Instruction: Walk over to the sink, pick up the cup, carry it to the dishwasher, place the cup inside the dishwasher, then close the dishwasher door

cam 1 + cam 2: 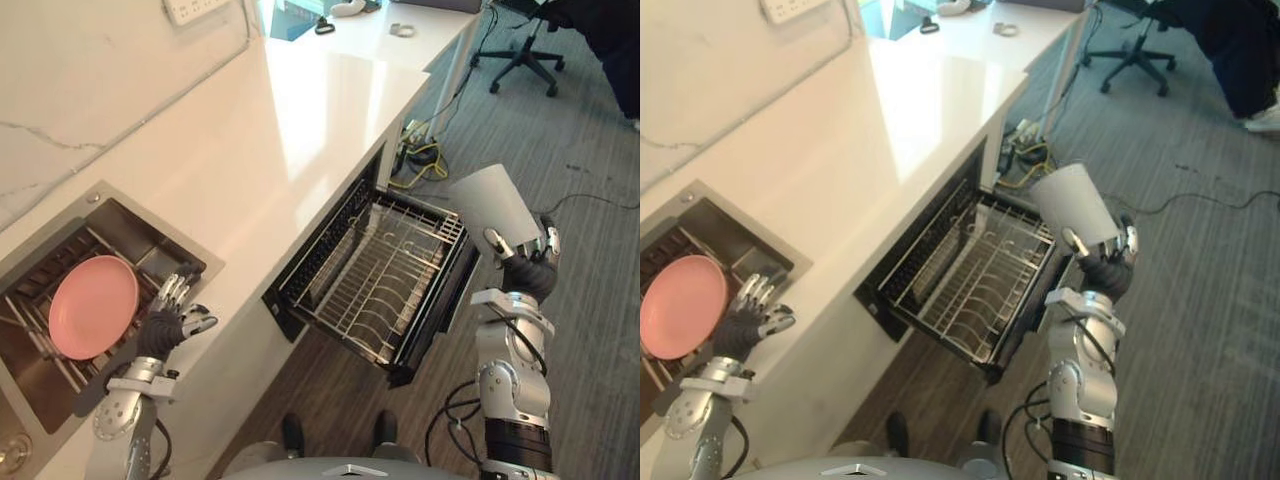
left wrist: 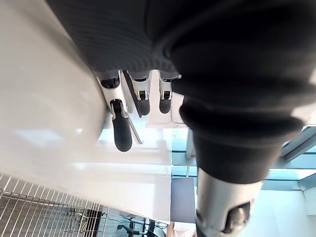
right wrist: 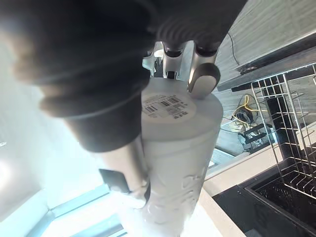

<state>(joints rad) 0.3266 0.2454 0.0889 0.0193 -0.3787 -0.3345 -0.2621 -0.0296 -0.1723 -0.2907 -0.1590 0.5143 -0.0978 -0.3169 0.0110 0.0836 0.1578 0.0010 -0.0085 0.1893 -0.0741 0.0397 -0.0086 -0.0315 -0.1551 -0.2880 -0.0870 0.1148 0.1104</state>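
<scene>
Cup (image 1: pixel 492 205) — white, tilted, its wider end uppermost — clasped by its lower end in the right hand (image 1: pixel 527 265), whose fingers and thumb curl round it. The cup is held in the air just beyond the outer edge of the dishwasher (image 1: pixel 300 272), over floor rather than over the rack (image 1: pixel 390 280); cup and rack are apart. The dishwasher stands open beneath the worktop (image 1: pixel 250 150), with its wire rack drawn fully out.

On the far side of the dishwasher from the cup, the left hand (image 1: pixel 168 322) rests at the worktop's edge with fingers loosely extended, holding nothing. Just past it lies the sink (image 1: pixel 150 250), which contains a pink plate (image 1: pixel 93 306).

Progress, as judged: the walk to the sink, the pick-up and most of the carry appear complete, since the cup is in hand and beside the dishwasher. Remaining — bring the cup over the rack, lower it among the wires, release it, withdraw the hand, then push the dishwasher shut.
</scene>
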